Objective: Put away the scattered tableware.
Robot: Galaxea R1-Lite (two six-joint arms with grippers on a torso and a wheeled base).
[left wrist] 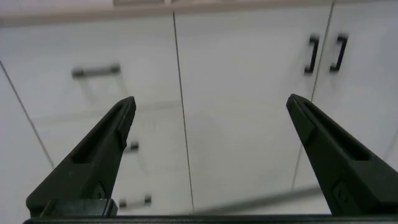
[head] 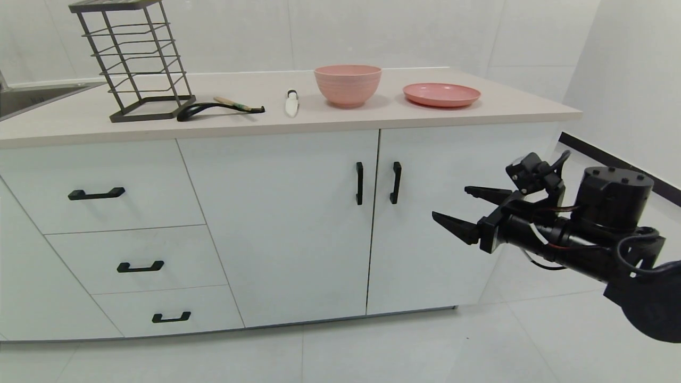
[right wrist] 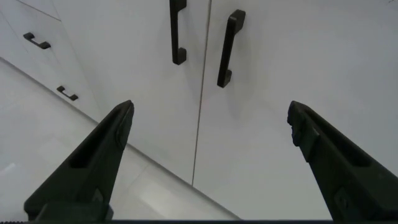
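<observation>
Tableware lies along the grey-beige bench (head: 521,109). The pink ribbed bowl (head: 348,85) stands mid-bench toward the back edge. The flat pink plate (head: 441,94) sits beside it toward the right end, apart from it. On the bowl's other side lies a small white utensil with a dark tip (head: 291,103). Then come a black curved utensil (head: 213,109) and a wooden-handled piece (head: 232,102) just beside it. A black wire rack (head: 135,58) stands upright near the left end, next to a steel sink (head: 32,96).

We see the right gripper (head: 450,202) below the front edge, fingers spread and empty, before the white cabinet doors (head: 298,213). The left gripper (left wrist: 211,99) is likewise spread, holding nothing, facing the cabinet front.
</observation>
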